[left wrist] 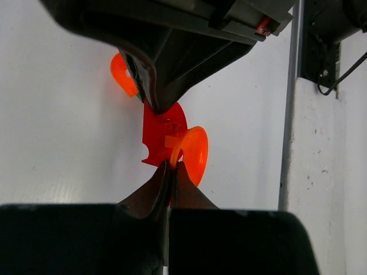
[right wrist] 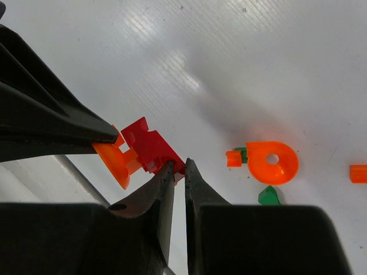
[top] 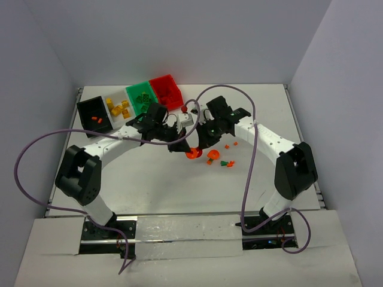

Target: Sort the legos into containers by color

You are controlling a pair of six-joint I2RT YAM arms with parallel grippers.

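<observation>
The lego I'm working on is a joined pair: a flat red piece [right wrist: 150, 146] with an orange dish-shaped piece [left wrist: 195, 150] stuck to it. It is held up over about the middle of the desk [top: 179, 197], and it doesn't touch the surface. My left end effector [left wrist: 170, 172] is clenched on the rim of the orange dish, fingers pressed together with only the thin plastic between them. My right end effector [right wrist: 179, 167] comes in from the opposite side and pinches a corner of the red piece, with its fingers almost together. The two sets of fingertips nearly meet nose to nose over the pair.

Just beside the pair, toward the right edge of the desk, an orange disc with a hole [right wrist: 272, 162] lies flat. A small orange bit [right wrist: 234, 158] touches its side, and a green brick [right wrist: 269, 196] lies near it. A few more orange bits are scattered a little further toward the right edge.

The containers stand in a row along the far edge, running from the far left corner toward its middle, well apart from the held pair. The black bin [top: 90, 110] holds orange pieces and the white bin [top: 124, 120] holds yellow ones. The green bin [top: 133, 89] holds green ones, and in the red bin [top: 161, 82] I can't make out the contents.
</observation>
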